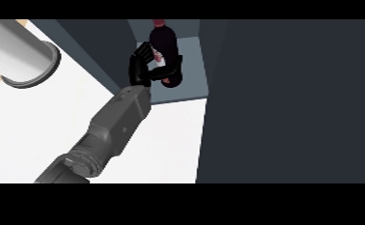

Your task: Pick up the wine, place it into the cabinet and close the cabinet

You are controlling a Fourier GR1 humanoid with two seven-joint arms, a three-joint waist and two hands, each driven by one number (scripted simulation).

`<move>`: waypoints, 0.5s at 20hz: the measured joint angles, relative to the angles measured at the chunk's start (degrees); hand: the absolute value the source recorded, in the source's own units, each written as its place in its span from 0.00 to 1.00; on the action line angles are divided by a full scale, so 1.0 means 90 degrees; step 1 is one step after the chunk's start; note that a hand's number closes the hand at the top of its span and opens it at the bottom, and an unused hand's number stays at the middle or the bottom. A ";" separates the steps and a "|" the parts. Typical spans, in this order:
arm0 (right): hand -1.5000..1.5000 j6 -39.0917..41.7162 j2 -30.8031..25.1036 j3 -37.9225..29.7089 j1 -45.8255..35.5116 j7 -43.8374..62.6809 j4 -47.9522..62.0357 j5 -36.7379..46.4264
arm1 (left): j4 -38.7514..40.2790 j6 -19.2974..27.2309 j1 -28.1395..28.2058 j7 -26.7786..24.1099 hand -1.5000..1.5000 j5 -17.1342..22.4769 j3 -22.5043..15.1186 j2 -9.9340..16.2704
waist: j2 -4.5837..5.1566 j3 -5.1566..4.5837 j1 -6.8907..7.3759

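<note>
gripping the wine bottle (164, 43) inside the cabinet (187, 60), hand (143, 67) curled round it

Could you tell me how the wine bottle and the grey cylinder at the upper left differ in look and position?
The wine bottle is dark with a red top, while the grey cylinder is pale grey with a dark rim. The wine bottle sits inside the open cabinet; the grey cylinder is on the white counter at the view's left edge. The left hand curls round the wine bottle; nothing touches the grey cylinder. Both are round-bodied.
</note>
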 measured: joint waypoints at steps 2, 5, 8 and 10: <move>0.00 0.0010 0.0007 -0.0003 -0.0081 -0.0007 0.0031 -0.0033 | -0.0022 -0.0133 0.0103 -0.0045 1.00 0.0063 0.0019 -0.0003 | -0.0002 -0.0002 -0.0024; 0.00 0.0039 0.0046 0.0007 -0.0071 -0.0045 0.0037 -0.0075 | -0.0067 -0.0288 0.0306 -0.0199 1.00 0.0161 0.0024 -0.0005 | -0.0008 -0.0003 -0.0088; 0.00 0.0063 0.0086 0.0050 -0.0087 -0.0065 0.0069 -0.0121 | -0.0082 -0.0406 0.0475 -0.0224 1.00 0.0269 -0.0001 -0.0006 | -0.0014 -0.0005 -0.0139; 0.00 0.0067 0.0126 0.0071 -0.0063 -0.0109 0.0071 -0.0129 | -0.0088 -0.0525 0.0632 -0.0248 1.00 0.0329 -0.0046 -0.0007 | -0.0015 -0.0007 -0.0180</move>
